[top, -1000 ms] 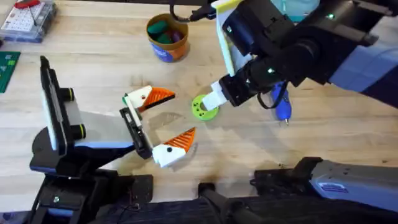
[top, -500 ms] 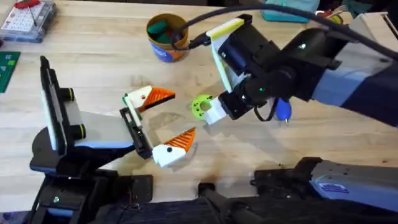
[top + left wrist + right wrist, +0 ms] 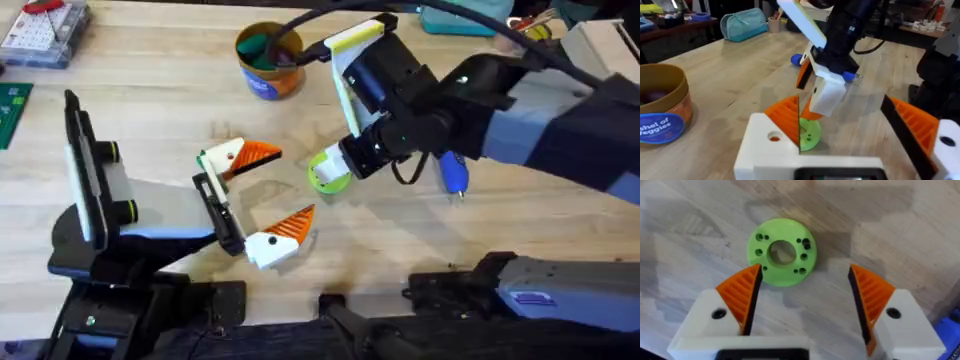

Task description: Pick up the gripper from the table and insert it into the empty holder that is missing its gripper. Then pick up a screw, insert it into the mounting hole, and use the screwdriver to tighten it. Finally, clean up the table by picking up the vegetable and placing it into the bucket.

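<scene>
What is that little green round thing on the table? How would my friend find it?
Start at the wooden table and find the yellow-rimmed bucket near its far edge. Come toward the arms' bases to the right gripper, hovering with its jaws open; the green disc lies flat on the wood just under it. It is the only bright green ring there, with a big middle hole and small holes around it.

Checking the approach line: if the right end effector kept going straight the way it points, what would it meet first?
Probably the green disc lying flat on the table, slightly off-centre between the open right end effector fingers.
</scene>
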